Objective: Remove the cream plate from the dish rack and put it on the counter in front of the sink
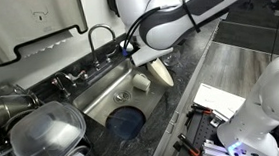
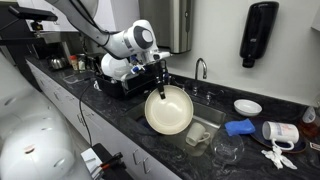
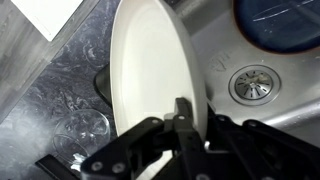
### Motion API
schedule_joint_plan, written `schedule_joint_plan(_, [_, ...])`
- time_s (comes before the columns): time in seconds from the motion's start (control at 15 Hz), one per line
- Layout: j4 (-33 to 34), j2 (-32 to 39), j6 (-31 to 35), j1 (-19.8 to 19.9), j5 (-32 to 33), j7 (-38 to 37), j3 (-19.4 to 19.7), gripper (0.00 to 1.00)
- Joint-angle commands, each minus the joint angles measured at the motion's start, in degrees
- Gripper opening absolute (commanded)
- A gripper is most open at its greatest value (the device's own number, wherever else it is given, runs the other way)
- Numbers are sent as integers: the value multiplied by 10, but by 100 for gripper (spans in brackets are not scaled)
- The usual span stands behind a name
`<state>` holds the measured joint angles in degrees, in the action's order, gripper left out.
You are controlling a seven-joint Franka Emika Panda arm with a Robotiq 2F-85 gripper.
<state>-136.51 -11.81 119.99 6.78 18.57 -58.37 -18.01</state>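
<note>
Dark speckled counter (image 3: 55, 100) fronts the sink (image 3: 250, 85). Gripper (image 3: 186, 118) is clamped on the rim of the cream plate (image 3: 150, 70), which is on edge over that strip, clear of the dish rack (image 2: 118, 82). Recommend tilting it flat before lowering. Wrist view shows the rim grip; an exterior view alone shows the cream plate (image 2: 168, 110) full face.

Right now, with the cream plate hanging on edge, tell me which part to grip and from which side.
Grip the rim at the top of the cream plate, coming from above. It hangs nearly on edge where the counter meets the sink, so only the thin rim fits between the jaws; the broad face is too wide. The gripper pinches it there.
</note>
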Motion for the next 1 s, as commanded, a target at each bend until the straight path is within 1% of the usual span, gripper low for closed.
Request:
schedule_joint_plan(0.0, [37, 43, -59, -36, 26, -10, 31, 4])
schedule_joint_plan(0.27, [44, 72, -127, -70, -4, -8, 49, 4])
schedule_joint_plan(0.47, [47, 90, -163, -89, -3, -20, 57, 4])
schedule_joint_plan(0.73, [55, 119, -170, -108, 2, -35, 65, 4])
schedule_joint_plan(0.93, [64, 154, -140, -120, 4, -46, 70, 4])
